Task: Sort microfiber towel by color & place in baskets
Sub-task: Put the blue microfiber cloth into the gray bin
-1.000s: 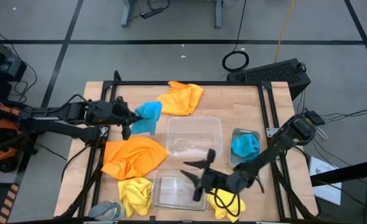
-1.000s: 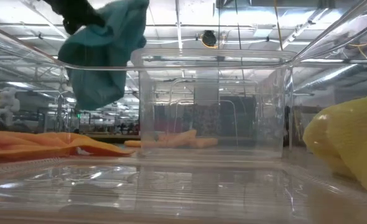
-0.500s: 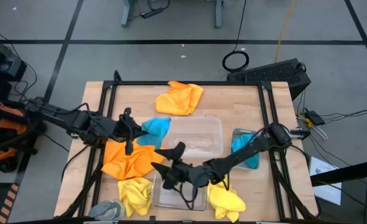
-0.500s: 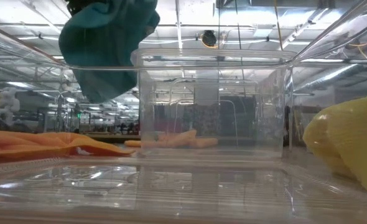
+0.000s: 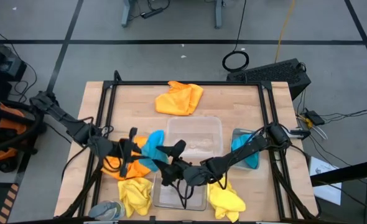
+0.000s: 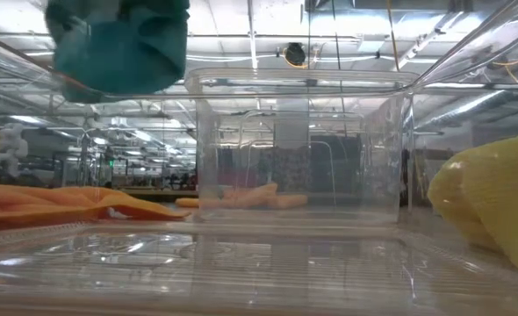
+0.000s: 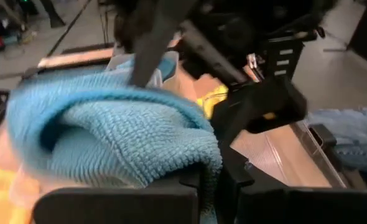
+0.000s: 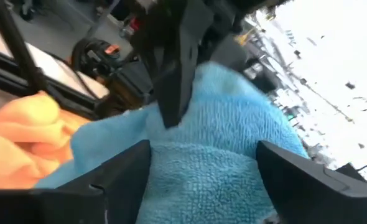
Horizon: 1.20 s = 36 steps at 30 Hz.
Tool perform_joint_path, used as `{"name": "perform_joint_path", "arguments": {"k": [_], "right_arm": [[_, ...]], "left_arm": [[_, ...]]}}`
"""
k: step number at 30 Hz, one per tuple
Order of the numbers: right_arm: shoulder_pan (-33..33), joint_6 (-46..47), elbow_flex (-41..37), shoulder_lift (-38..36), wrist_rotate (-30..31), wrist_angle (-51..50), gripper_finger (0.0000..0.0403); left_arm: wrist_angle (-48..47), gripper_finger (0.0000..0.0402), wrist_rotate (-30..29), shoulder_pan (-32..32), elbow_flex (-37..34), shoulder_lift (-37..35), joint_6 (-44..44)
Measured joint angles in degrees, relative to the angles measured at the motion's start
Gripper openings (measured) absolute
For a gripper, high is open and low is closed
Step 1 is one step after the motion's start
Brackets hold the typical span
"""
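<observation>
My left gripper (image 5: 137, 151) is shut on a bright blue towel (image 5: 152, 146), held bunched above an orange towel (image 5: 116, 167) at the table's near left. The blue towel also shows high in the low view (image 6: 118, 44). My right gripper (image 5: 170, 162) is open, reaching from the right over the near clear basket (image 5: 180, 194). Its fingers (image 8: 112, 180) stand on either side of the blue towel (image 8: 202, 143). A second blue towel (image 5: 246, 148) lies in the narrow greyish basket (image 5: 236, 134). Two yellow towels (image 5: 135, 194) (image 5: 226, 200) lie at the near edge. My left gripper pinches a bunched part of the blue towel (image 7: 196, 158) between its two fingers, coming about level from the table's left. The towel is lifted clear and bulges out past the fingertips. My right gripper: I cannot tell whether its open fingers touch the towel.
A second orange towel (image 5: 180, 98) lies at the far edge. A wide clear basket (image 5: 196, 134) stands at the table's middle. A small grey thing (image 5: 106, 210) lies at the near left corner. A black frame (image 5: 106, 99) runs round the table.
My left gripper has carried the blue towel toward the near edge and a little right, over the orange towel, keeping it clear of the table. My right gripper has swung from the near right toward the table's left, across the near basket, up to the blue towel.
</observation>
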Motion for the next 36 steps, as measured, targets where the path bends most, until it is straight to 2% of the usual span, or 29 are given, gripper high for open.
{"name": "perform_joint_path", "arguments": {"k": [3,9,14,17,20,25,28,31,36], "right_arm": [[-0.05,3.71,0.02,-0.04,-1.33,-3.59,0.028],[-0.06,6.4,0.02,-0.04,-8.8,-5.89,0.0247],[-0.28,7.71,0.02,-0.04,-9.52,-7.29,0.0185],[-0.21,7.82,0.02,-0.04,-10.03,-8.43,0.0133],[-0.17,7.83,0.02,-0.04,-9.7,-9.53,0.0079],[-0.09,7.55,0.02,-0.1,-8.54,-10.75,0.0019],[0.74,7.41,0.0,-0.55,-4.25,-12.39,0.0015],[1.86,7.96,-0.02,-1.75,1.81,-15.34,0.0027],[3.8,11.31,-0.02,-4.55,7.64,-19.27,0.0038]], "left_arm": [[0.89,0.0019,-1.33,-2.27,0.0,1.29,3.46],[2.05,0.002,-1.31,-4.98,0.0,4.14,9.51],[2.03,0.002,-1.3,-5.87,0.0,5.2,10.54],[2.0,0.0031,1.76,-6.39,0.0,5.18,8.1],[1.23,0.0069,4.69,-6.81,0.0,5.18,4.4],[-0.77,0.0171,4.04,-7.81,0.0,5.18,3.08],[-3.05,0.0227,4.04,-8.35,0.0,5.04,3.05],[-6.77,0.0265,4.08,-8.94,0.0,4.46,1.44],[-9.16,0.0284,1.7,-9.63,0.0,3.83,-1.57]]}}
